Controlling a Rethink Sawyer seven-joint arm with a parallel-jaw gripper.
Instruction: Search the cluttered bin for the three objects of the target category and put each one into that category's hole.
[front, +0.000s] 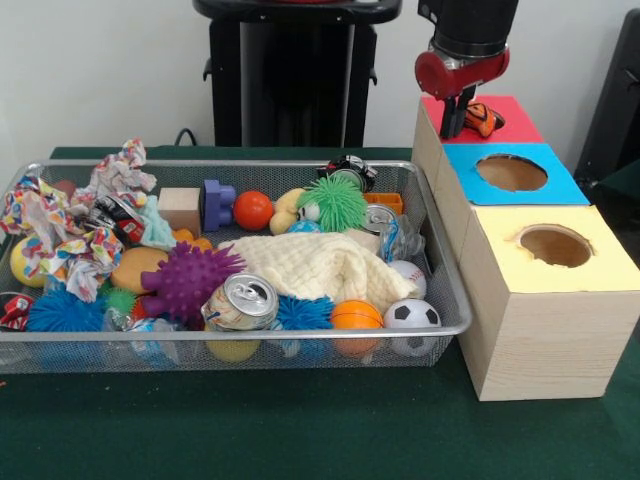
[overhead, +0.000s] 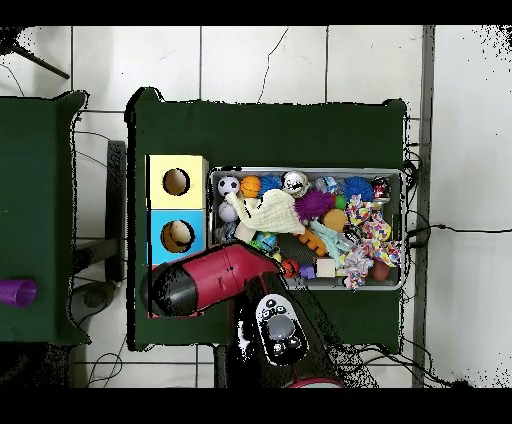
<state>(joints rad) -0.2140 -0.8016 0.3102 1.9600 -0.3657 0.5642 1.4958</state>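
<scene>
three boxes are waiting; the gripper (front: 462, 118) is hanging over the red box (front: 505, 120), beside what looks like an orange toy (front: 483, 119).

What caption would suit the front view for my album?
Robot's claw poised over the red box beside an orange toy, with a wire bin of balls, cans and cloth alongside.

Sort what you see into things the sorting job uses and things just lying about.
Used by the job: gripper, orange toy, red-topped box, blue-topped box, yellow-topped box, mesh bin.

Lying about, as far as can be told: cream cloth, drink can, purple spiky ball, crumpled paper.
</scene>
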